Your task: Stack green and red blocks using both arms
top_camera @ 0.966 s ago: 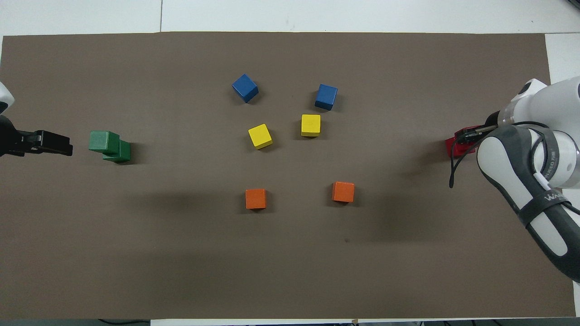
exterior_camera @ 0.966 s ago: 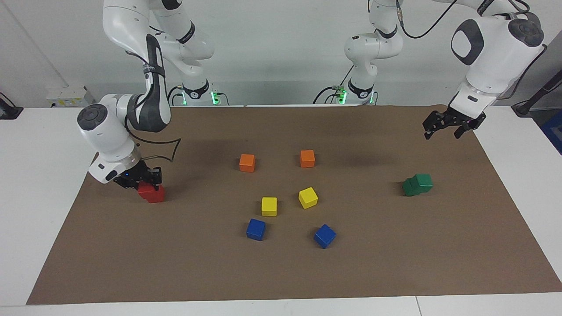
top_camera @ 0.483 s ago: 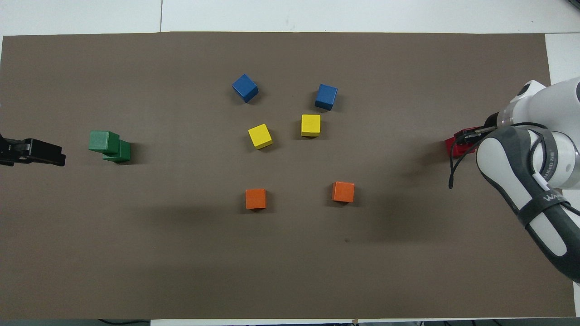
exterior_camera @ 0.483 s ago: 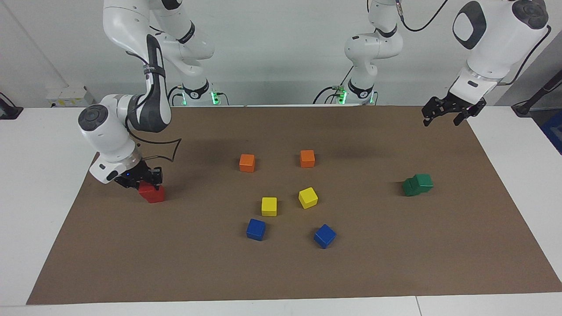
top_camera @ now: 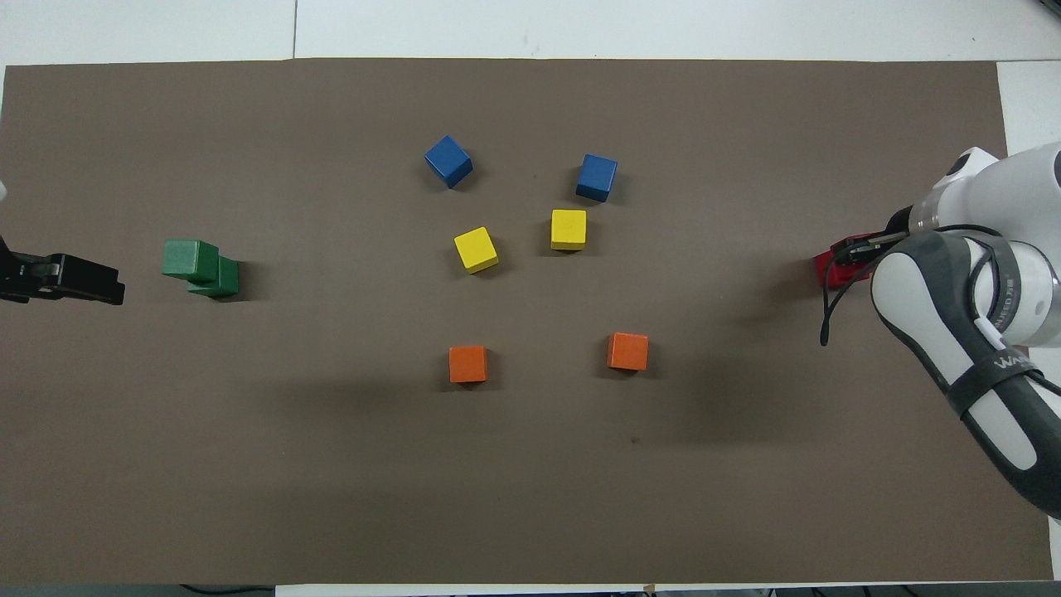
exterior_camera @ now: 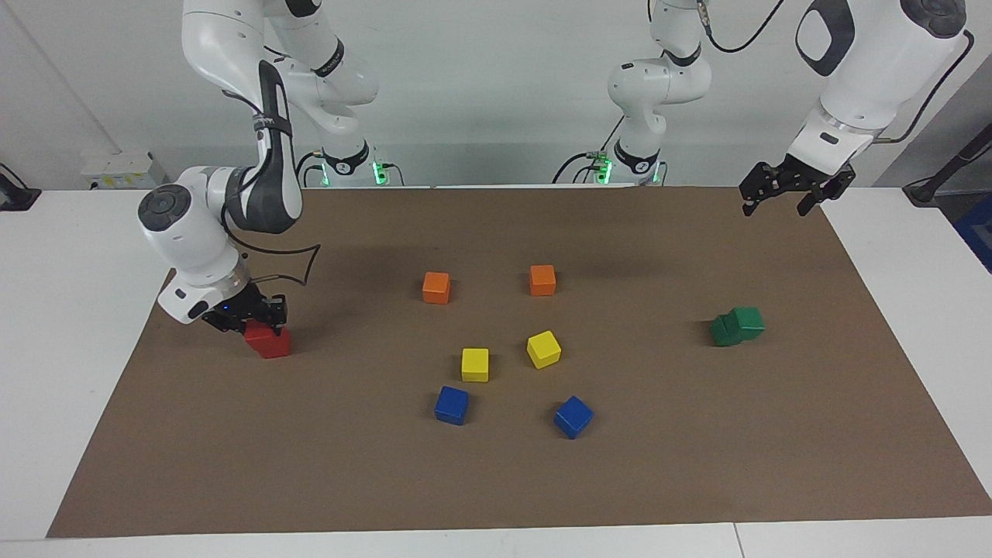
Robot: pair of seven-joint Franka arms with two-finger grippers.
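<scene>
Two green blocks stand stacked toward the left arm's end of the mat, the upper green block (exterior_camera: 749, 320) (top_camera: 188, 258) sitting skewed on the lower one (exterior_camera: 722, 332) (top_camera: 222, 282). My left gripper (exterior_camera: 781, 195) (top_camera: 106, 286) hangs open and empty, high over the mat's edge at that end. At the right arm's end, my right gripper (exterior_camera: 259, 319) (top_camera: 854, 249) is low and shut on a red block (exterior_camera: 270, 342) (top_camera: 827, 269). The fingers and wrist hide its top, so I cannot tell whether it is one red block or two stacked.
Several other cubes lie mid-mat: two orange cubes (exterior_camera: 436, 287) (exterior_camera: 542, 280) nearer the robots, two yellow cubes (exterior_camera: 475, 364) (exterior_camera: 544, 349) in the middle, two blue cubes (exterior_camera: 452, 404) (exterior_camera: 573, 416) farthest. The brown mat (exterior_camera: 697, 465) covers the white table.
My left gripper has risen and drawn back from the green stack toward the robots. The right gripper and the red block have stayed in place.
</scene>
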